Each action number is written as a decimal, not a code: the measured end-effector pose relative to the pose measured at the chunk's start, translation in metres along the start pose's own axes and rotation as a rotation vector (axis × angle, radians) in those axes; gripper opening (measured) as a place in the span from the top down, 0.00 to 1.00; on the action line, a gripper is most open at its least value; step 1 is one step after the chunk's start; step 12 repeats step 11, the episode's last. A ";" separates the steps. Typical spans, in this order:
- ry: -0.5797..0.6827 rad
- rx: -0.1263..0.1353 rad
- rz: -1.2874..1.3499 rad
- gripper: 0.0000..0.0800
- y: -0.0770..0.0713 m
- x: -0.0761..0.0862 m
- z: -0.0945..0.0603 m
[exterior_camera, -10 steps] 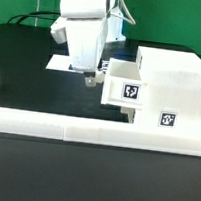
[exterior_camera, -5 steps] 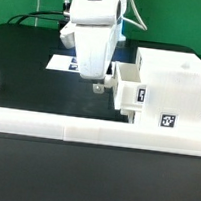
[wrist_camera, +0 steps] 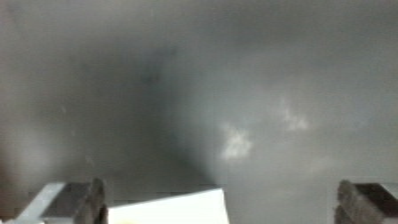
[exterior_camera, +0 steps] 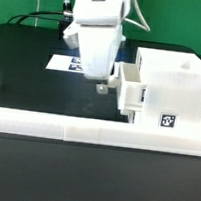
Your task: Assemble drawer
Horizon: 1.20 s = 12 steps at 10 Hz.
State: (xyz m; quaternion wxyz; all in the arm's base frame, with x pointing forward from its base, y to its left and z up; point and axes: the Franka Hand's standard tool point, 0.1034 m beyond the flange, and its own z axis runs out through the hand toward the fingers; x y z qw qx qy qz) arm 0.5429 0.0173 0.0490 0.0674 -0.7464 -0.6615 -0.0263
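Your gripper (exterior_camera: 100, 86) has its fingers apart, holding nothing, just beside the tray box (exterior_camera: 133, 92) that sits partly inside the casing (exterior_camera: 176, 81). You seem to be pushing the tray home; next, press it straight in.

No readable text (only coded marker tags (exterior_camera: 167, 121)).

The gripper (exterior_camera: 99, 86) hangs just at the exterior view's left of the tray box (exterior_camera: 130, 93), which sits partway inside the casing (exterior_camera: 176, 84); the rail (exterior_camera: 95, 131) lies before them.
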 end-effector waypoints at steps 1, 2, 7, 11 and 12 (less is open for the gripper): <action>0.000 -0.003 -0.009 0.19 -0.001 0.011 0.002; -0.007 -0.004 0.003 0.19 -0.001 0.016 0.003; -0.022 0.042 -0.013 0.19 0.003 -0.032 -0.008; -0.032 -0.095 0.065 0.19 0.010 -0.026 -0.016; -0.032 -0.095 0.065 0.19 0.010 -0.026 -0.016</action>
